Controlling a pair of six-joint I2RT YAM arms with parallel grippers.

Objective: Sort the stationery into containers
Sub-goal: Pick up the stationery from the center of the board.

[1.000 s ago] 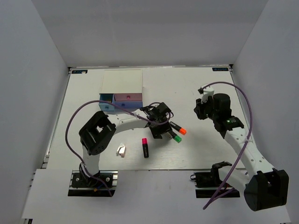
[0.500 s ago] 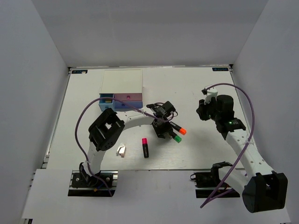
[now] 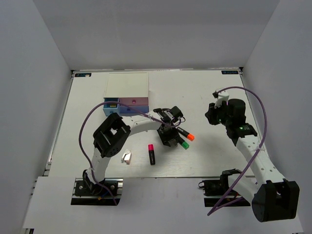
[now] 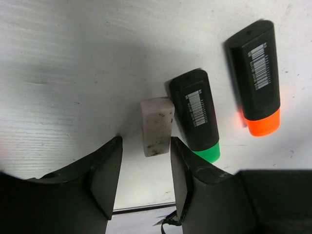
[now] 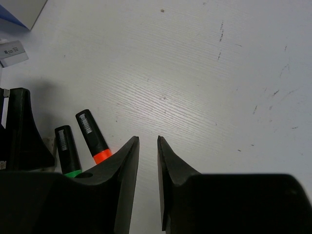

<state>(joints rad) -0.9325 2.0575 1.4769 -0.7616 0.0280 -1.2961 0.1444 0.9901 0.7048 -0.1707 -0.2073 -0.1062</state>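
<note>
The tan eraser (image 4: pixel 157 126) lies mid-surface against the green highlighter (image 4: pixel 197 114). It is probably light, firm and grippy. The left gripper (image 4: pixel 145 144), its jaws half-open and empty, should pinch its long sides. The right gripper (image 5: pixel 147 141) has narrow, empty jaws.

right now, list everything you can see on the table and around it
orange-capped highlighter: one, black, mid-table
green-capped highlighter: one, black, beside the orange one
pink-red-capped highlighter: one, black, nearer the arms, alone
tan block: one, against the green-capped highlighter
white clip piece: one, near left
drawer box: one, white top, light blue, pink and dark blue fronts, far left
table: one, white
left gripper: black, open, fingers either side of the tan block
right gripper: black, slightly open, empty, over bare table at right
</note>
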